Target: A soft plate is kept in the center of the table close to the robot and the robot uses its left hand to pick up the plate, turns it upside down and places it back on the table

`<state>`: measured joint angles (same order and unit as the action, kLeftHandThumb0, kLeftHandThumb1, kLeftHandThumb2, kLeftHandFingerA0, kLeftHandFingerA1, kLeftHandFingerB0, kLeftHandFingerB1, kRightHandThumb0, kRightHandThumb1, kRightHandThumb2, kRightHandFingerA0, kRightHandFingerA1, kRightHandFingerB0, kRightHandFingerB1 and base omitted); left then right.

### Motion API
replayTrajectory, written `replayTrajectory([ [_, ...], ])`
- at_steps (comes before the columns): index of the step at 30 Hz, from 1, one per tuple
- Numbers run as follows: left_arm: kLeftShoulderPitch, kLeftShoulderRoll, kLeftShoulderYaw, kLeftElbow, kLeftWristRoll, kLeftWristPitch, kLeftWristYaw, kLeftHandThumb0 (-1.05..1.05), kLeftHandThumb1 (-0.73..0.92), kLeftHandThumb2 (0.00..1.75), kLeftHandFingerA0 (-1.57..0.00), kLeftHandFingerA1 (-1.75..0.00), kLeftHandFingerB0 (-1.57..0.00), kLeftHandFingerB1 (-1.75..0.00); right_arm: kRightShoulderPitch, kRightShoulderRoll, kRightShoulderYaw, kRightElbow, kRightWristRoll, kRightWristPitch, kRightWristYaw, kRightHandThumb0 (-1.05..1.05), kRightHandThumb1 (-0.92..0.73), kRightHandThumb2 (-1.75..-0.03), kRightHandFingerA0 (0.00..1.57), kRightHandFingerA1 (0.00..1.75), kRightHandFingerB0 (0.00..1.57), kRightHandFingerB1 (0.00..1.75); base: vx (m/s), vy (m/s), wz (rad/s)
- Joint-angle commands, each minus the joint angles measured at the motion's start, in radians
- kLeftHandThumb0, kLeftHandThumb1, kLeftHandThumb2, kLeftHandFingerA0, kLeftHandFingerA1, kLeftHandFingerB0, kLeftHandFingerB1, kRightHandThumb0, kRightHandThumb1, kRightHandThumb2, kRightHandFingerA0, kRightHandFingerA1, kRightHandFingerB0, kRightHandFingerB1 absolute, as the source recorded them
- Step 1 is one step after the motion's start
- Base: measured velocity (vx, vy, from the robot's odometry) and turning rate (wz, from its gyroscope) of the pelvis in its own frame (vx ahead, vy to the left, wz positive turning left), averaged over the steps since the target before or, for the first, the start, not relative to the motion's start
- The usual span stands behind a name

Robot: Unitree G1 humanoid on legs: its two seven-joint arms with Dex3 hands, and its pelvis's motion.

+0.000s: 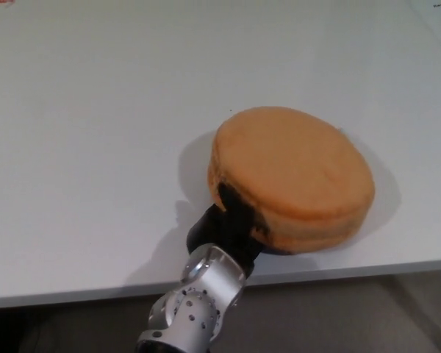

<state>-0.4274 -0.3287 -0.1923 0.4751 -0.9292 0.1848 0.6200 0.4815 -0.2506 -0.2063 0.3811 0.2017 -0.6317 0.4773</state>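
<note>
Counter point(95, 132): white, plain surface, fills nearly the whole head view. Its near edge runs across the bottom of the picture, with a dark strip of floor point(353, 316) below it. A scrap of something with red print shows at the far left corner, and a sheet with dark print at the far right corner; both too cut off to read.

Plate point(294, 173): orange, soft-looking, thick and round like a cushion. The face turned up is smooth and slightly domed. A seam line runs around its side wall. It sits right of centre, close to the near edge of the counter. It lies about flat, the left hand open at its near-left side. A soft shadow lies on the counter to its left and around its far right rim.

Left arm: silver metal wrist section point(198, 298) with small holes, coming up from the bottom edge, left of centre, angled toward the plate.

Left hand point(231, 220): black, open at the near-left rim of the plate. One finger point(228, 197) wraps up over the side wall; the rest of the hand is under the rim and mostly hidden.

Right hand: does not show.
</note>
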Motion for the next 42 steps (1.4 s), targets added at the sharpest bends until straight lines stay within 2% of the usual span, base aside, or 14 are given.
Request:
replayTrajectory([
  [1,0.285,-0.221,-0.183,-0.013,0.194,-0.055,0.054,-1.05,0.91,1.18,0.0,-0.13,0.0,-0.07,0.0,-0.037,-0.011,-0.016,-0.002,0.039,0.0,-0.65,-0.85,-0.66,0.44,0.44,0.28,0.34,0.0,0.0,0.0],
  [2,0.279,-0.213,-0.194,-0.014,0.208,-0.058,0.069,-1.05,0.91,1.18,0.0,-0.13,0.0,-0.07,0.0,-0.037,-0.011,-0.018,0.002,0.042,0.003,-0.65,-0.85,-0.66,0.44,0.44,0.28,0.34,0.0,0.0,0.0],
  [3,0.275,-0.21,-0.198,-0.011,0.219,-0.068,0.077,-0.83,0.92,0.85,0.0,0.0,0.0,0.0,0.0,-0.036,-0.011,-0.016,-0.002,0.038,0.0,-0.66,-0.85,-0.66,0.44,0.44,0.28,0.34,0.0,0.0,0.0],
  [9,0.258,-0.174,-0.242,0.001,0.272,-0.086,0.088,-0.91,0.92,0.89,0.0,0.0,0.0,0.0,-0.014,-0.036,-0.012,0.001,0.0,0.028,0.003,-0.66,-0.85,-0.66,0.45,0.45,0.28,0.33,0.0,0.0,0.0],
  [15,0.231,-0.157,-0.263,-0.015,0.299,-0.049,0.134,-0.89,0.92,0.88,0.0,0.0,0.0,0.0,-0.011,-0.038,-0.011,0.0,-0.016,0.019,-0.007,-0.67,-0.86,-0.66,0.45,0.44,0.26,0.33,0.0,0.0,0.0],
  [17,0.225,-0.137,-0.277,-0.031,0.322,-0.025,0.151,-0.89,0.92,0.93,0.0,0.0,0.0,0.0,-0.014,-0.035,-0.011,0.005,-0.011,0.018,-0.006,-0.66,-0.85,-0.66,0.46,0.44,0.27,0.32,0.0,0.0,0.0],
  [22,0.253,-0.085,-0.29,-0.047,0.389,-0.051,0.187,-0.88,0.92,0.87,0.0,0.0,0.0,0.0,-0.006,-0.035,-0.012,-0.012,-0.017,0.019,-0.015,-0.67,-0.86,-0.66,0.46,0.45,0.28,0.33,0.0,0.0,0.0],
  [34,0.409,0.029,-0.277,-0.192,0.38,-0.043,0.12,-0.9,0.92,0.95,0.0,0.0,0.0,0.0,-0.011,-0.024,-0.014,-0.001,0.015,0.028,0.001,-0.64,-0.86,-0.66,0.45,0.46,0.27,0.32,0.0,0.0,0.0],
  [37,0.434,0.034,-0.262,-0.223,0.366,-0.046,0.108,-0.92,0.92,0.92,0.0,0.0,0.0,0.0,-0.009,-0.025,-0.014,0.005,-0.003,0.015,-0.012,-0.65,-0.86,-0.66,0.46,0.45,0.27,0.33,0.0,0.0,0.0],
  [38,0.437,0.039,-0.257,-0.236,0.365,-0.032,0.114,-0.92,0.92,0.79,0.0,0.0,0.0,0.0,-0.008,-0.025,-0.014,0.003,-0.007,0.019,-0.015,-0.66,-0.86,-0.66,0.46,0.45,0.27,0.33,0.0,0.0,0.0],
  [41,0.452,0.048,-0.246,-0.266,0.361,-0.015,0.111,-0.9,0.92,0.83,0.0,0.0,0.0,0.0,-0.002,-0.027,-0.013,-0.007,-0.005,0.033,-0.015,-0.66,-0.86,-0.66,0.46,0.44,0.27,0.33,0.0,0.0,0.0],
  [42,0.461,0.049,-0.231,-0.279,0.349,-0.011,0.11,-0.92,0.92,0.76,0.0,0.0,0.0,0.0,0.0,-0.03,-0.014,-0.008,-0.002,0.034,-0.011,-0.65,-0.86,-0.66,0.45,0.45,0.27,0.33,0.0,0.0,0.0],
])
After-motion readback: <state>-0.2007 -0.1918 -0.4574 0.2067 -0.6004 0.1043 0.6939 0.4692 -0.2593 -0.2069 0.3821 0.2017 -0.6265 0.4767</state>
